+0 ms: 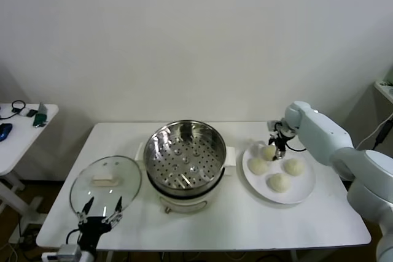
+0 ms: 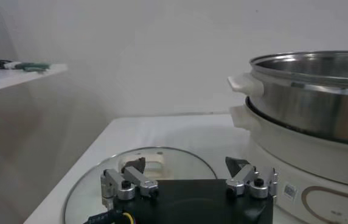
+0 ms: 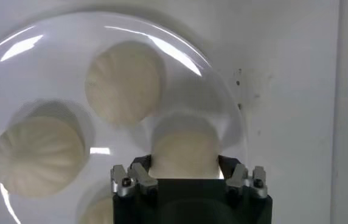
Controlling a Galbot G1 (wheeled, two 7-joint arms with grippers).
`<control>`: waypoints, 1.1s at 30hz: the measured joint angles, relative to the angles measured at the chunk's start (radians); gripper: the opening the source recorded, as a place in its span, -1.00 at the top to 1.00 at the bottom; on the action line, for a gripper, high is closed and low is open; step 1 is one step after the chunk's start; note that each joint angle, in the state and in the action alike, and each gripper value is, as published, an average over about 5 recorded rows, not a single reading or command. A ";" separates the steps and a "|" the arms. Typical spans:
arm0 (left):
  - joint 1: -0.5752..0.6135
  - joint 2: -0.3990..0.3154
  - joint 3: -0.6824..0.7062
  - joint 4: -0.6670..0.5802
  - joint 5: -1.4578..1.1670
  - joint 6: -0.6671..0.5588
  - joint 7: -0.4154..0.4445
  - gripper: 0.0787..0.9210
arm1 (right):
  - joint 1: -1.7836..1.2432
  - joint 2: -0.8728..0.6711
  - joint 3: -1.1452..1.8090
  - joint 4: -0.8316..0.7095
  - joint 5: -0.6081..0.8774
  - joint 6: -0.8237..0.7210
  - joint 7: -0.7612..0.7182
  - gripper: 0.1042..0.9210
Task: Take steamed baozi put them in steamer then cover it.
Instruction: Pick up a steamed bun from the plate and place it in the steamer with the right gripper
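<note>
R gripper (image 3: pixel 186 176) jaws closing around rear baozi (image 3: pixel 183 152), on plate (image 3: pixel 222 103). Risk: soft dough squashes or slips if lifted fast. L gripper (image 2: pixel 189 178) jaws apart, over cover (image 2: pixel 101 182), idle.

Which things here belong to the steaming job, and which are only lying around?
Job: four baozi on the white plate, one between the right gripper fingers; steamer; glass lid; left gripper above the lid.
Lying about: small items on the side table.
</note>
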 measured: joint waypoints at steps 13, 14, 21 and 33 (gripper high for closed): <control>-0.001 0.001 0.000 0.000 0.001 0.002 -0.001 -0.77 | 0.126 -0.056 -0.141 0.132 0.104 0.027 -0.008 -0.43; -0.001 0.002 0.000 -0.001 0.000 0.002 -0.001 -0.77 | 0.151 -0.064 -0.165 0.161 0.119 0.031 -0.009 -0.43; -0.006 0.003 0.000 -0.009 0.001 0.002 -0.001 -0.77 | 0.378 -0.090 -0.342 0.404 0.228 0.066 -0.012 -0.43; -0.009 0.005 -0.006 -0.024 -0.001 0.002 -0.001 -0.77 | 0.700 -0.023 -0.528 0.812 0.300 0.182 0.002 -0.43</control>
